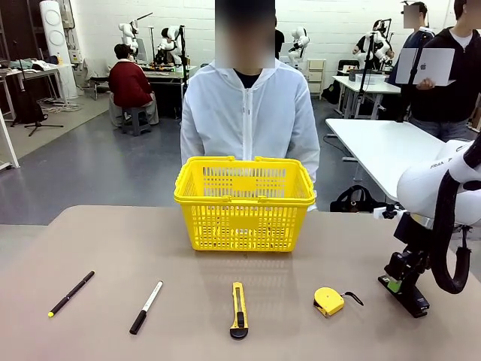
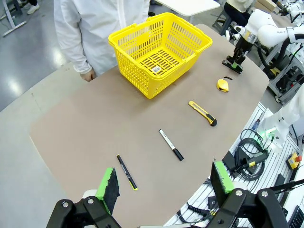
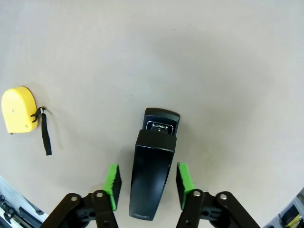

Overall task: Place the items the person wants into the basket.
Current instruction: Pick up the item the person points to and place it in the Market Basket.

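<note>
The yellow basket (image 1: pixel 243 203) stands at the far middle of the table, right in front of the person in the white jacket (image 1: pixel 248 113). The yellow-and-black utility knife (image 1: pixel 238 310) lies near the front edge, and the yellow tape measure (image 1: pixel 328 301) with its black strap lies to its right. At the table's right end, my right gripper (image 3: pixel 148 184) is low over a black stapler-like object (image 3: pixel 152 175), its green pads either side of it with a thin gap on one side. My left gripper (image 2: pixel 164 183) hangs open high above the table.
A black pen with a yellow tip (image 1: pixel 71 293) and a black-and-white marker (image 1: pixel 146 307) lie at the front left. Bare tabletop stretches between the tools and the basket. One hand of the person (image 2: pixel 87 75) hangs beyond the far table edge.
</note>
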